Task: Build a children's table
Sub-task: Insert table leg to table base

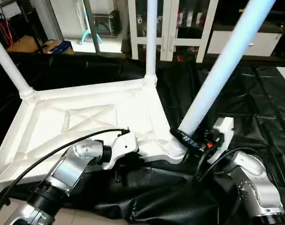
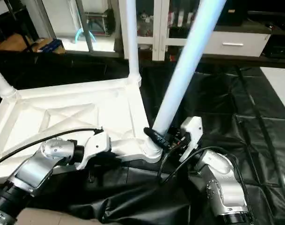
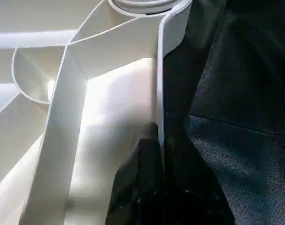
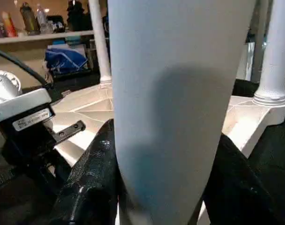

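The white table top (image 1: 91,119) lies upside down on a black sheet, its X-ribbed underside facing up. Legs stand in the far-left socket (image 1: 9,65) and the back socket (image 1: 151,42). A third leg (image 1: 226,65) leans to the right out of the near-right corner socket (image 1: 176,149). My right gripper (image 1: 190,139) is shut on this leg just above the socket, with a black finger (image 4: 91,178) on each side of the tube. My left gripper (image 3: 158,140) is shut on the top's near rim (image 3: 160,70), left of that corner.
A white glass-door cabinet (image 1: 179,23) and a white drawer front (image 1: 240,42) stand behind the work. The crumpled black sheet (image 1: 254,103) covers the floor to the right and front. A cardboard box (image 1: 34,46) sits at the back left. A black cable (image 1: 48,152) runs along my left forearm.
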